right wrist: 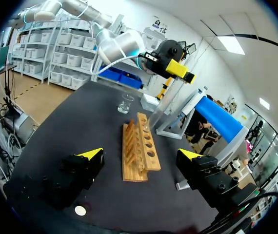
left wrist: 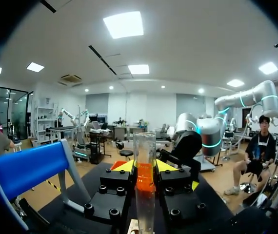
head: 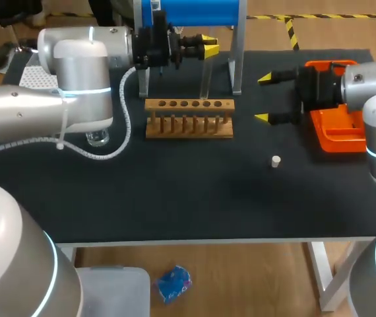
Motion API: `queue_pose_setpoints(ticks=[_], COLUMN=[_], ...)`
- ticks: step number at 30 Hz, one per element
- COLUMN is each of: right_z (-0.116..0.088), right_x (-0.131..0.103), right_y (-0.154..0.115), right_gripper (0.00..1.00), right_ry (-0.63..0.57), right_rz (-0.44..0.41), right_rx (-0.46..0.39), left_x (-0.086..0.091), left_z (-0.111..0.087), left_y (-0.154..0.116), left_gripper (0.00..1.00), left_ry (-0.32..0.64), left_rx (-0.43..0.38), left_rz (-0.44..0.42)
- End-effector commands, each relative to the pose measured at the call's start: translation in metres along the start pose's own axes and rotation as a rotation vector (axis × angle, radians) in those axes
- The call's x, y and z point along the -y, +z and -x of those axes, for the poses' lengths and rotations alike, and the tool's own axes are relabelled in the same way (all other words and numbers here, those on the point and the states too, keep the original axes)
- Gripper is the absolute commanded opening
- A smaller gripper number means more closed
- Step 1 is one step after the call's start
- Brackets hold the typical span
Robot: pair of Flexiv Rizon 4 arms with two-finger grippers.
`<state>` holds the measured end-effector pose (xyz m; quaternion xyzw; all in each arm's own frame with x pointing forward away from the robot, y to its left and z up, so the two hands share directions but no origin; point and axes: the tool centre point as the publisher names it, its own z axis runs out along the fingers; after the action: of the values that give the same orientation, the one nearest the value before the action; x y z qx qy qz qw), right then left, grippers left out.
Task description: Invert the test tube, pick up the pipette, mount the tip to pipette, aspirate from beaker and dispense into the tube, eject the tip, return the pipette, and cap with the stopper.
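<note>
The left gripper holds the test tube. Its two yellow tips press on the glass from both sides, so it has a firm hold near the tube's top end. The tube is up in the air, just over the back of the wooden rack. It hangs almost straight up and down. In the left wrist view the top end looks flat and open, so I think the mouth now points up.

The right gripper has its fingers spread wide and holds nothing. It waits over the table, to the right of the rack and just beside the orange box. The little white stopper lies on the table in front of it. The glass beaker stands left of the rack, partly hidden under the left arm.

The step now seems to be finishing the flip and setting the tube into the rack. To do it well:
- Keep the tube straight, not leaning.
- Line up its bottom end right over one hole before going down.
- Go down slowly, so the glass does not knock on the wood.
- Let go only when the tube sits in the hole.
- Watch the metal legs of the blue stand close behind, so the tube does not bump them.

Glass is slippery and can break, so the grip should be snug but not hard.
</note>
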<state>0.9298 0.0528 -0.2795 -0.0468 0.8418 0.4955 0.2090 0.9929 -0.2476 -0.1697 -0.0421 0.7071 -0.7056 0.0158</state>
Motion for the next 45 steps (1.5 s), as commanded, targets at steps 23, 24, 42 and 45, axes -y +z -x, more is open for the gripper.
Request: queue_pose_setpoints(ticks=[23, 24, 42, 45], right_z=[-0.001, -0.001, -0.001, -0.001], right_x=[0.0, 0.0, 0.0, 0.0], right_y=[0.0, 0.0, 0.0, 0.0], right_gripper=[1.0, 1.0, 1.0, 1.0], right_ry=[-0.001, -0.001, -0.001, -0.001], right_rz=[0.001, 0.001, 0.001, 0.001], right_rx=[0.001, 0.001, 0.001, 0.001], left_x=[-0.009, -0.009, -0.028, -0.031], left_z=[0.009, 0.009, 0.014, 0.016], left_y=[-0.003, -0.003, -0.014, -0.015], left_gripper=[0.0, 0.0, 0.0, 0.0], left_ry=[-0.009, -0.009, 0.035, 0.048], left_rx=[-0.003, -0.003, -0.003, -0.004], left_rz=[-0.026, -0.026, -0.045, -0.042])
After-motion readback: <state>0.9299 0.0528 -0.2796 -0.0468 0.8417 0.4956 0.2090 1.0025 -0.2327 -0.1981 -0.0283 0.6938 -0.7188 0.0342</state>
